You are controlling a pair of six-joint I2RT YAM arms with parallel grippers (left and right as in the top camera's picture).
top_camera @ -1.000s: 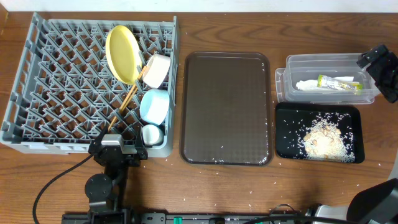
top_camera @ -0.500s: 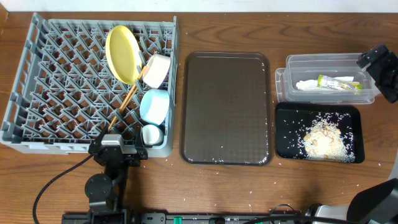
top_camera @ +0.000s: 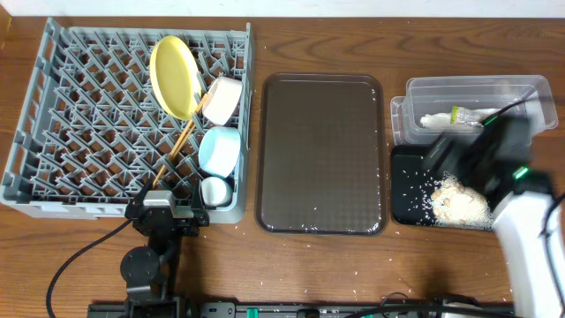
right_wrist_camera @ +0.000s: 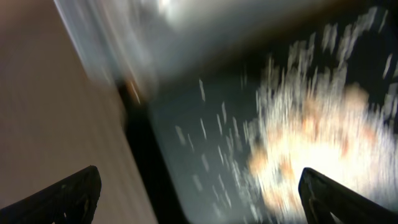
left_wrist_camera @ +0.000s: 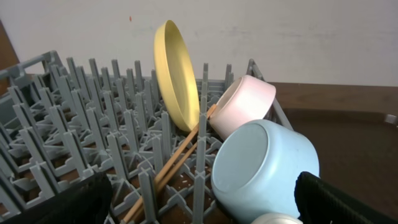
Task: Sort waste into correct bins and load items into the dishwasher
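Arms, overhead view: left arm folded low at the table's [top_camera: 309, 265] near edge, wrist against the front wall of the grey dish rack [top_camera: 26, 115], pointing into it; left gripper [left_wrist_camera: 203, 193] spread wide, one dark finger at each lower corner of its wrist view, nothing between them.

Right arm: white forearm rises from the lower right corner; dark wrist and right gripper [right_wrist_camera: 199, 180] hang over the line where the clear tub [top_camera: 459, 87] meets the black tray [top_camera: 406, 190], covering the tray's upper right part; arm badly blurred in both views; fingers stand far apart at the lower corners of the wrist view, empty; camera looks down on the tray floor with rice, the tub wall above, wood at left.

Rack contents, all in the right-hand part: yellow plate [top_camera: 174, 77] on edge between pegs; white bowl [top_camera: 223, 99] tipped on its side just right of the plate; light blue bowl [top_camera: 220, 150] below it, mouth turned left and visible to the left wrist camera; small white cup [top_camera: 214, 191] nearest the front wall; chopsticks [top_camera: 179, 144] slanting from under the plate toward the front.

Waste: green-and-yellow wrapper [top_camera: 468, 115] inside the tub; a white piece [top_camera: 434, 120] at its left end, identity cannot tell; rice [top_camera: 459, 201] heaped in the black tray, stray grains on the brown serving tray's [top_camera: 322, 150] near edge and on the table.
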